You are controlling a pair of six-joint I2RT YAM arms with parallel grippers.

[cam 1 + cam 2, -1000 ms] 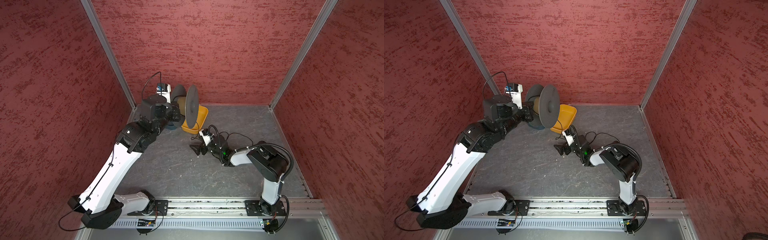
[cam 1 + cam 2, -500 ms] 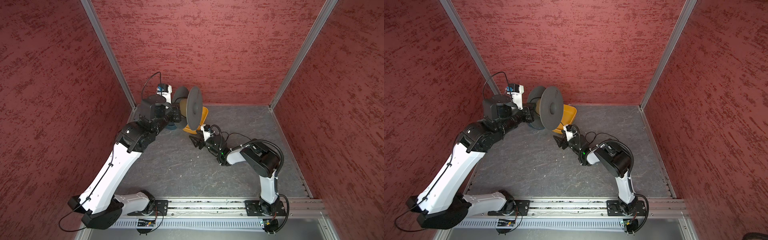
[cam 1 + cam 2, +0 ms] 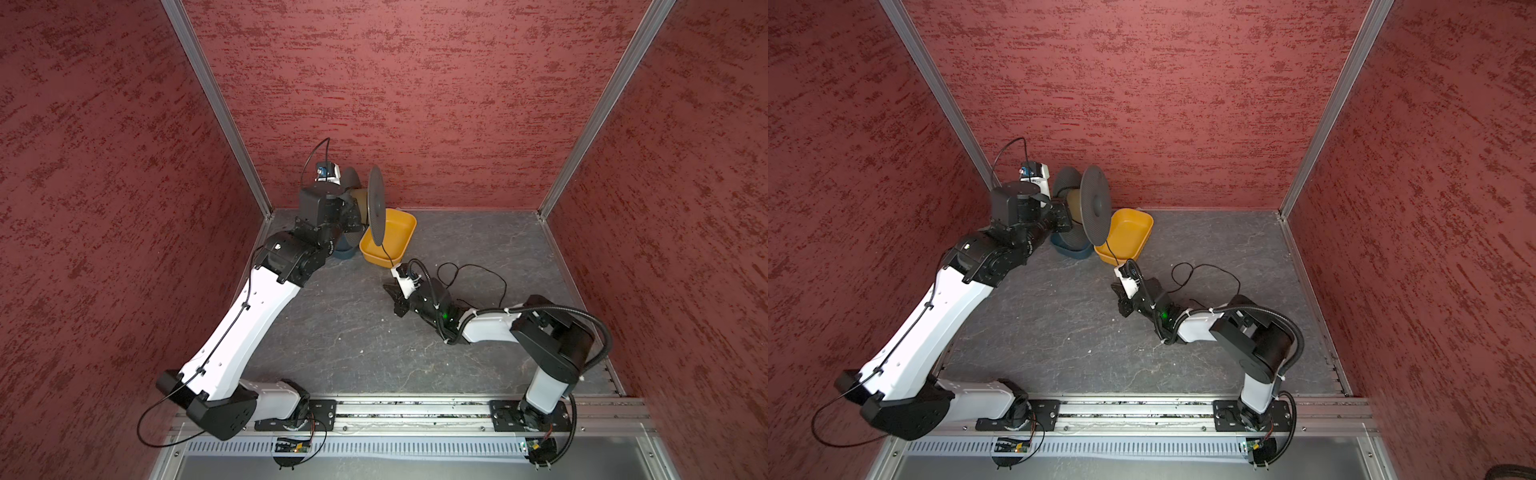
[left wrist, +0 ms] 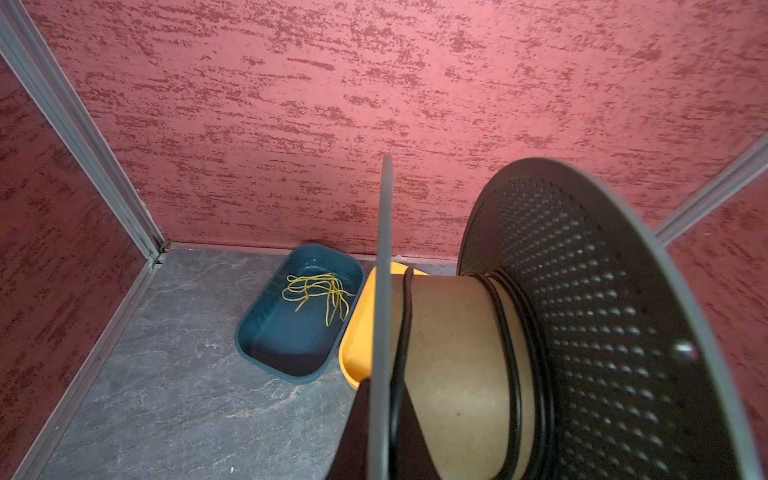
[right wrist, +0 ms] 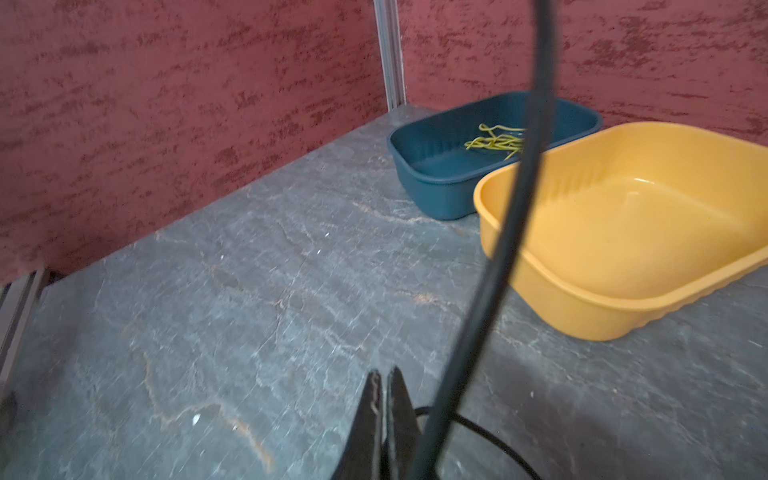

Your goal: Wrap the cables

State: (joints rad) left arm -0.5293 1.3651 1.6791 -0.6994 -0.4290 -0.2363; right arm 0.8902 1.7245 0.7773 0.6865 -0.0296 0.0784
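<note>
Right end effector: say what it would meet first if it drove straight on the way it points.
Probably bare table: the right end effector tilts toward it, with the yellow bin and blue bin off its line. If level, the red wall beyond.

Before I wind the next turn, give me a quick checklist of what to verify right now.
1. Grip on spool by left gripper, spool clear of table: ok.
2. Turns of cable seated on the core: ok.
3. Hold on cable by right gripper: not ok; fingers shut, cable runs beside them.
4. Slack on table free of knots: ok, loose loops.
5. Cable clear of yellow bin rim: cannot tell.
</note>
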